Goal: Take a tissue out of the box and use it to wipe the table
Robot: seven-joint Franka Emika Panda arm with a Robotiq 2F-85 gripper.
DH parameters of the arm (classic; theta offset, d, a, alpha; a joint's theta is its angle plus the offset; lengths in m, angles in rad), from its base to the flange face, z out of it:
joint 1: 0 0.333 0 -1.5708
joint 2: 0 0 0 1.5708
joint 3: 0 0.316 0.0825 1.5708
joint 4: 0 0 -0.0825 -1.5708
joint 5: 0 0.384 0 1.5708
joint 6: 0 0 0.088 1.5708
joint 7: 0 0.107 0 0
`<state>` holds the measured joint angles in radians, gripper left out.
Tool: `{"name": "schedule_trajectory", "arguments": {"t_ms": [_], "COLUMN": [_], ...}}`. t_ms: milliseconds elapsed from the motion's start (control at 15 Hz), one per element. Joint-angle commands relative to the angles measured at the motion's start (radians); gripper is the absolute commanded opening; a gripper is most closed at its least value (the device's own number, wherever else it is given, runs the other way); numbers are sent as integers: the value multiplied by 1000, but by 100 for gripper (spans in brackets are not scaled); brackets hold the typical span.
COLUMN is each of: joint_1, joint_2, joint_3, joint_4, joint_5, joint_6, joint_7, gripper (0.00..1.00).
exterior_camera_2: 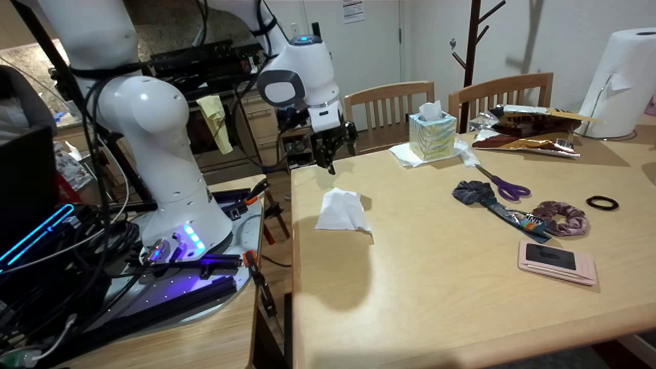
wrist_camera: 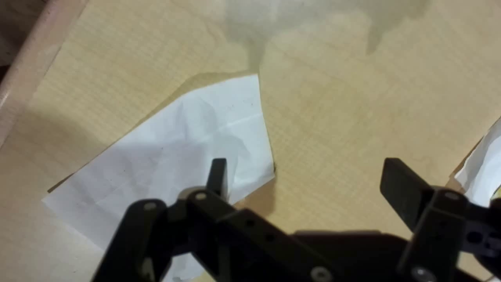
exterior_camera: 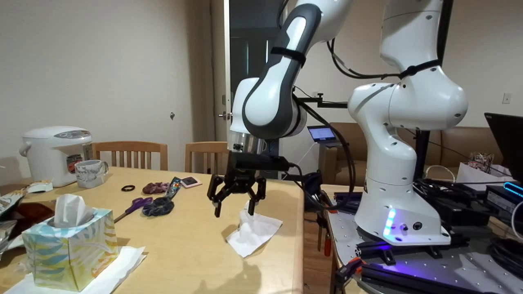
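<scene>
Q. Where does the tissue (wrist_camera: 176, 149) lie?
A. White and creased, it lies on the table (exterior_camera_2: 435, 287), near the edge that faces my base (exterior_camera: 402, 200). In the wrist view its long axis runs obliquely, lower left to upper right.

Q. Which way is it from the jaws?
A. Below, and toward the base. In the wrist view one of my fingers (wrist_camera: 216, 176) stands across the paper; the opposite finger lies beyond it, and most of the gap between the two shows tabletop. The tissue is off to one side, not centred.

Q. And the jaws themselves?
A. Spread wide, with nothing held. My gripper (exterior_camera: 234, 209) hangs above the table; in an exterior view a space separates the lowest fingertip (exterior_camera_2: 330, 169) from the paper.

Q. What does the next move turn on?
A. In my judgement, on that offset: I should shift baseward until paper sits between the fingers, then descend and pinch. So thin a tissue may slide flat beneath the tips. Wiping appears to be the step after the grasp.

Q. What stands farther out?
A. The box (exterior_camera: 69, 249), a white tuft (exterior_camera: 72, 210) at its top, on a flat white sheet (exterior_camera: 119, 267), well apart from me.
</scene>
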<state>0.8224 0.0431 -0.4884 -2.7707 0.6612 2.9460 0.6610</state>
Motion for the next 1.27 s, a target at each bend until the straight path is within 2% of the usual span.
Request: {"name": "schedule_trajectory", "arguments": {"t_ms": [0, 333, 467, 533, 600, 667, 733, 867, 1200], "joint_1": [6, -61, -88, -247, -290, -333, -384, -416, -418], "joint_2": [-97, -225, -311, -332, -368, -263, -301, -341, -346], "joint_3": [-23, 10, 20, 190, 237, 297, 349, 382, 383], "joint_4": [-16, -18, -17, -19, -17, 3, 2, -2, -6], "joint_5": [-120, -532, -684, -657, -639, -544, -547, -545, -544], "joint_6": [-110, -256, -372, -428, -486, -399, -444, -475, -476], "joint_7": [-48, 15, 20, -33, -68, -77, -91, -99, -106], "gripper": [100, 100, 100, 100, 100, 100, 100, 100, 100]}}
